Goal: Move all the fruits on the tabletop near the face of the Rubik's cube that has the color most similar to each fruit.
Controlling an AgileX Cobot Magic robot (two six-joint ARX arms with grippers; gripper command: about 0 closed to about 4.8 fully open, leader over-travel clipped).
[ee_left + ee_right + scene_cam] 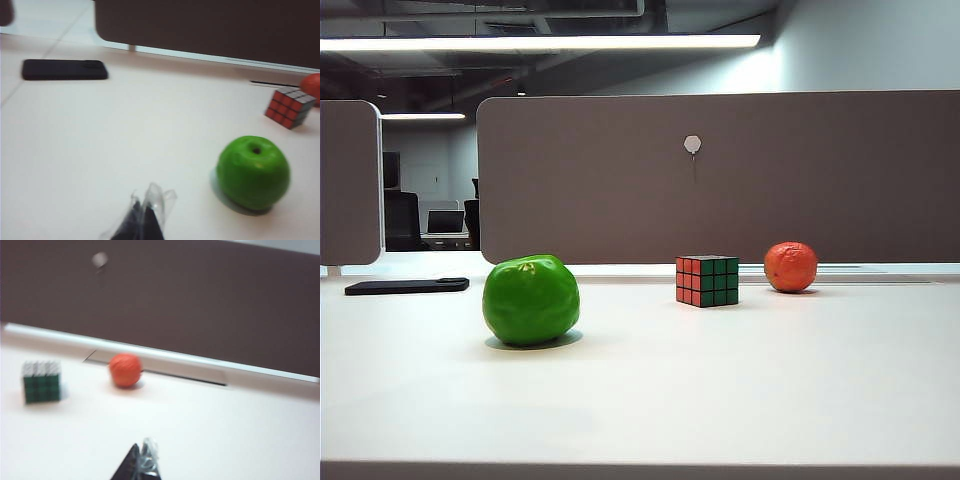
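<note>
We see the green fruit [531,300] sitting on the white tabletop [740,390], large, glossy and apple-like, with a dimpled stem hollow on top in the left wrist view [253,172]. The Rubik's cube [707,280] stands well to its right and farther back, a small cube with black grid lines, showing a red face toward the green fruit and a green face toward the orange-red fruit [790,267]. That smaller fruit, round with dimpled skin, rests just beyond the cube near the table's far edge (the right wrist view is blurred, but the cube's green face [42,382] and the fruit [125,370] are clear enough).

The left gripper [142,220] hangs above bare tabletop, apart from the green fruit, its fingertips pressed together and holding nothing. The right gripper [141,464] hovers over the table well short of the orange-red fruit; its tips also look closed and empty.

A black phone-like slab [407,286] lies flat at the left. Grey-brown partition panels [720,175] back the desk, under a strip ceiling light [540,43].
</note>
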